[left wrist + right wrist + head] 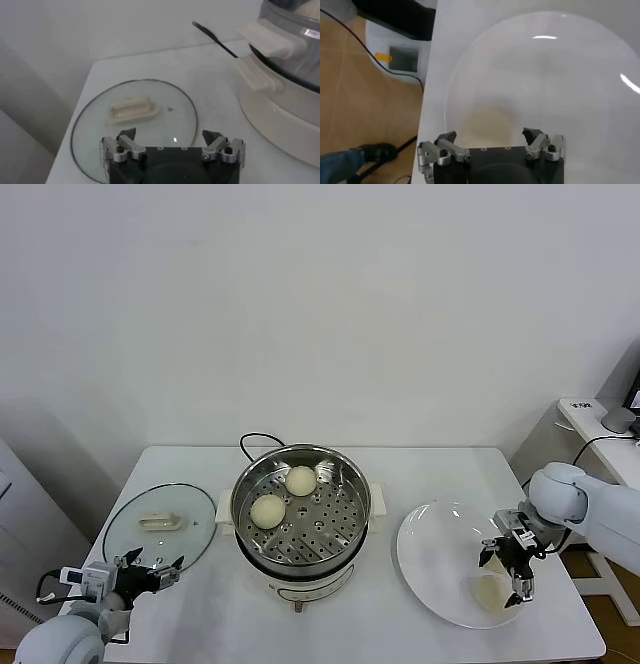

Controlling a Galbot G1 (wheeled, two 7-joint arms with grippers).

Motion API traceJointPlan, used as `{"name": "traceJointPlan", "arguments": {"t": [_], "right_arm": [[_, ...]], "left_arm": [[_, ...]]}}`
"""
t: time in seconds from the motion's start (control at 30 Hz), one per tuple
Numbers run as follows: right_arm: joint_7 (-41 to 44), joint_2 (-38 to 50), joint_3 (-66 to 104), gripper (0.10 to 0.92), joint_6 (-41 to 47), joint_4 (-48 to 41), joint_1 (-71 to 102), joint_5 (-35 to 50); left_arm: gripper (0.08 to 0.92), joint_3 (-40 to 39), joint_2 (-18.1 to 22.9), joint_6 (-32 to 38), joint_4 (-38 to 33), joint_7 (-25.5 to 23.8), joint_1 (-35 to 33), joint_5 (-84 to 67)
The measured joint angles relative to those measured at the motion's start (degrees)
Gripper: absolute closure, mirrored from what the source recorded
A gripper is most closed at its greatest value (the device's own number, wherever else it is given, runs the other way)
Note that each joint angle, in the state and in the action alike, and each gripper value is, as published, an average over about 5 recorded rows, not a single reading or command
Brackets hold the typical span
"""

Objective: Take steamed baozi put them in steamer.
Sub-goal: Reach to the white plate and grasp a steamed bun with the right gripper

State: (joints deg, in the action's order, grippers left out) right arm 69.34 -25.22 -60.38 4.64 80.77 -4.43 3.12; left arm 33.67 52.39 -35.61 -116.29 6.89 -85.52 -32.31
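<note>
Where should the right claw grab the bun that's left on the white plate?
Grip the bun across its round sides, coming straight down from above. It sits dome-up on the flat plate, and the open right claw hangs just above it, so likely a short drop suffices.

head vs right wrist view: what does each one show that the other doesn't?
Head only: the steamer with two baozi inside, the glass lid lying flat on the table, and the left gripper open at the lid's near edge.

Right wrist only: a dark shoe on the floor beside the table.

Both: the white plate, one baozi on it, and the right gripper open just above that baozi.
</note>
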Motion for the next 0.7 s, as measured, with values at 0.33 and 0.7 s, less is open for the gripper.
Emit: {"name": "traceJointPlan", "arguments": {"t": [0.33, 0.7], "right_arm": [[-0.7, -0.9, 3.0, 0.298, 0.0, -1.5, 3.9, -2.0], [-1.2, -0.9, 6.6, 0.461, 0.5, -2.0, 7.7, -1.4]], "left_arm": [[0.177, 0.0, 0.0, 0.0, 0.0, 0.0, -0.1, 0.1], [0.177, -0.4, 0.1, 0.0, -0.1, 0.0, -0.1, 0.3]]}}
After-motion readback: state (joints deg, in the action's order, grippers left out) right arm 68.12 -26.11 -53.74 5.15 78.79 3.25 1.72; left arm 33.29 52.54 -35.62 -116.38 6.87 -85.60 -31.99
